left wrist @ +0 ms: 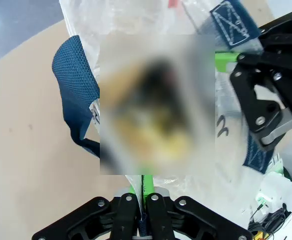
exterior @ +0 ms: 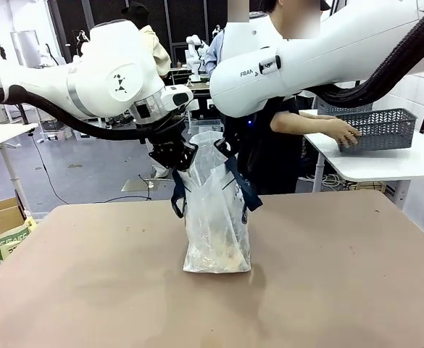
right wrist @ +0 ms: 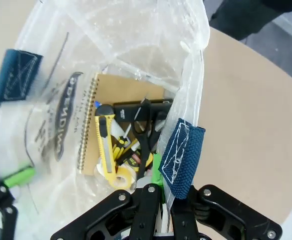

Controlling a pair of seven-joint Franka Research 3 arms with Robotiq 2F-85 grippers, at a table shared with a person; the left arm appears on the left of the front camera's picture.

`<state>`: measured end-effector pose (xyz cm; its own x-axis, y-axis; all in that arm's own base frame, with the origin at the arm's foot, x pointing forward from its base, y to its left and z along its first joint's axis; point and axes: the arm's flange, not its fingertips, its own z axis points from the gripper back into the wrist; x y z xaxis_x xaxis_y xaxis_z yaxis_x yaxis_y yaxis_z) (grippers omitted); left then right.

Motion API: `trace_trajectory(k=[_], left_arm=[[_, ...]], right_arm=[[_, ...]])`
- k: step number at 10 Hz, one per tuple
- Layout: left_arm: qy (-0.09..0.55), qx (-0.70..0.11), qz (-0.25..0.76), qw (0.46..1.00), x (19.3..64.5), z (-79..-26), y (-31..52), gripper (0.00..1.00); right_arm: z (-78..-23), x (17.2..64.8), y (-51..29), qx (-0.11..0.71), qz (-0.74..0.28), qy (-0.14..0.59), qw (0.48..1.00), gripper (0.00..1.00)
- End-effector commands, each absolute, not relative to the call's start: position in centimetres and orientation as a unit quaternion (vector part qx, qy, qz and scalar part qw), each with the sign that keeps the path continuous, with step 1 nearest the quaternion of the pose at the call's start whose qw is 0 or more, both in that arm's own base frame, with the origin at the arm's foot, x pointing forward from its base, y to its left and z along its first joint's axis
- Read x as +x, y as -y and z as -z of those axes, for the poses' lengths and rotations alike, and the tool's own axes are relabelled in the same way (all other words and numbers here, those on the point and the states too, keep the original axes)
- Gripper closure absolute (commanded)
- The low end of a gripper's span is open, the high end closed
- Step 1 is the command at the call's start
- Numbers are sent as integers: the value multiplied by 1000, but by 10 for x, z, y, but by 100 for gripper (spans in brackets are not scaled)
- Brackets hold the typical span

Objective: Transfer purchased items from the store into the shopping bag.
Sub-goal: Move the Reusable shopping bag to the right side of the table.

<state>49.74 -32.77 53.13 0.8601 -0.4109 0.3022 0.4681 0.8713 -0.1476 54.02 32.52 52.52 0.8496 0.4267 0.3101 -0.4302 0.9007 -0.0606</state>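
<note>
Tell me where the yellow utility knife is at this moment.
In the right wrist view, the yellow utility knife lies inside the shopping bag, on the brown spiral notebook, just left of the black scissors.

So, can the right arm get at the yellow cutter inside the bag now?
Probably not: its fingers are shut on the shopping bag's rim, so it must let go first, though the yellow cutter lies uncovered.
</note>
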Motion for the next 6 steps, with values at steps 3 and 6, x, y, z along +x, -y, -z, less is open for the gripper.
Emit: trace_trajectory(k=[3,6], left_arm=[[127,-103,228,960,497,-531,323,100],[154,-121,250,948,499,-534,341,100]], right_arm=[[-525,540,-325,6,-223,160,962,100],[-525,545,-333,15,-213,157,964,100]])
